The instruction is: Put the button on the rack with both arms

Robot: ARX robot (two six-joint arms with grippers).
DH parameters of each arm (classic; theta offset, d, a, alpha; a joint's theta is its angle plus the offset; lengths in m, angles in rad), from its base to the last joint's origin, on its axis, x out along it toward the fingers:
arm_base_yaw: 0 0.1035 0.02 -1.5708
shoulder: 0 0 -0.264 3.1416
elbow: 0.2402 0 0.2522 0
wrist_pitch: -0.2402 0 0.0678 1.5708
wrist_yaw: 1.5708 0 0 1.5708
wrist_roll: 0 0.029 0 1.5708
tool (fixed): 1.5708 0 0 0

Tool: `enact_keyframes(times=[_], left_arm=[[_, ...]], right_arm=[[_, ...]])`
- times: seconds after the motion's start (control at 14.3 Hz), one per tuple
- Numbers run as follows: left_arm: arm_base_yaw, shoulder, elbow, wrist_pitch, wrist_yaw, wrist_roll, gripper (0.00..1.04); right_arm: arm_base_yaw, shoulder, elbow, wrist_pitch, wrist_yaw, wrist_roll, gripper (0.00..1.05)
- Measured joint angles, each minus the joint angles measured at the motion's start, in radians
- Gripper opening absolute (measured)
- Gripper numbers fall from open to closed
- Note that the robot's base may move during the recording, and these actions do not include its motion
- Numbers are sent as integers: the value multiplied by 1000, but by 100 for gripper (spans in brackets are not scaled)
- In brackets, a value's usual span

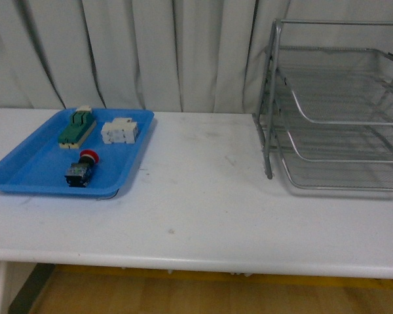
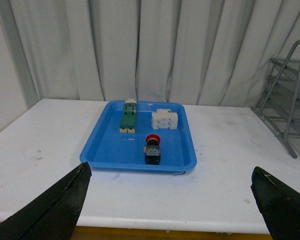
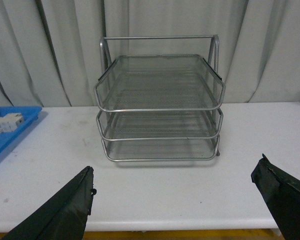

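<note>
The button (image 1: 80, 169), with a red cap and black body, lies on its side in the blue tray (image 1: 26, 171) at the table's left; it also shows in the left wrist view (image 2: 152, 149). The silver wire-mesh rack (image 1: 340, 118) with three tiers stands at the right; it also shows in the right wrist view (image 3: 159, 107). My left gripper (image 2: 170, 200) is open and empty, back from the table's front edge, facing the tray. My right gripper (image 3: 175, 200) is open and empty, facing the rack. Neither arm shows in the front view.
In the blue tray a green-and-cream block (image 1: 76, 127) and a white block (image 1: 120, 130) lie behind the button. The white table (image 1: 203, 196) spreads between tray and rack. Grey curtains (image 1: 150, 52) hang behind.
</note>
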Motion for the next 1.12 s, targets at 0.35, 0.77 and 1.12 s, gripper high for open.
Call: enact_keyframes(times=[0.35,0.77,1.12], left_arm=[[0,0,0,0,0,0,98],[0,0,0,0,0,0,98],[0,0,0,0,0,0,98]], right_arm=[[0,0,0,0,0,0,98],[0,0,0,0,0,0,98],[-292,486,147,326,-265,98,98]])
